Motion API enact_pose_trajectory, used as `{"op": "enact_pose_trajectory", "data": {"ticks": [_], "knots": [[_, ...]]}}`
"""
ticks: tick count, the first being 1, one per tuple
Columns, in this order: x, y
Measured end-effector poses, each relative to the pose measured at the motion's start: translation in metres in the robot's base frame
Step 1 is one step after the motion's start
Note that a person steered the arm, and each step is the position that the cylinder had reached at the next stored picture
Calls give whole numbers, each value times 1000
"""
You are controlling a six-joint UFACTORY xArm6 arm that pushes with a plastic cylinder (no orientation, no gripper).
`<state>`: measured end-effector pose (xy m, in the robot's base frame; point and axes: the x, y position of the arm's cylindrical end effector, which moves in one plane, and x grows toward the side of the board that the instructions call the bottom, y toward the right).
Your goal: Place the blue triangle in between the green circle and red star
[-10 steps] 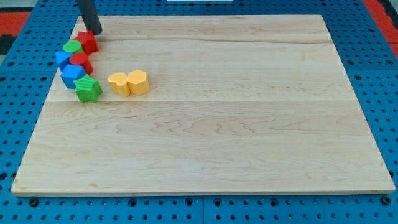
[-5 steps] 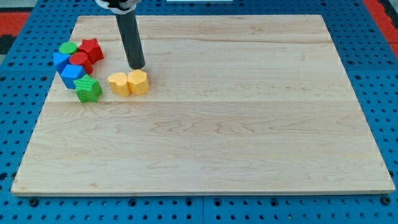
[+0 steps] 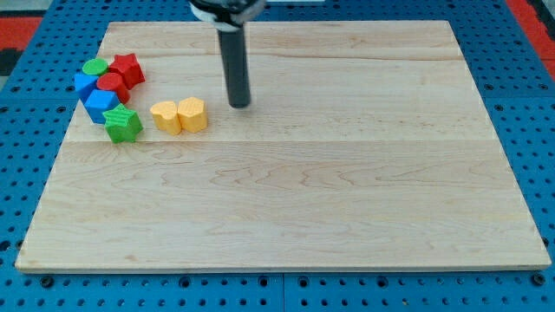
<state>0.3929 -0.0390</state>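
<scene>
The green circle and the red star lie side by side at the view's upper left, touching or nearly so. Two blue blocks sit just below them: one under the green circle, the other lower down. I cannot tell which of the two is the triangle. A red round block sits right of the upper blue block. My tip rests on the board well to the right of this cluster, right of the yellow blocks, touching nothing.
A green star lies below the cluster. Two yellow blocks sit touching each other, just left of my tip. The wooden board lies on a blue pegboard.
My tip has moved from beside the red star at the upper left to the right, past the yellow blocks. The red star shifted slightly right and down, the green circle slightly left.
</scene>
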Motion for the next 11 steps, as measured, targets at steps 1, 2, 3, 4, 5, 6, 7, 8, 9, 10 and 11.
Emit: {"op": "enact_pose_trajectory", "data": {"ticks": [1,2,3,4,5,6,7,8,9,10,11], "knots": [[88,0],[166,-51],[168,-177],[119,-263],[106,-265],[21,-250],[-47,-242],[-83,-233],[-108,-233],[-110,-251],[-110,-265]]}}
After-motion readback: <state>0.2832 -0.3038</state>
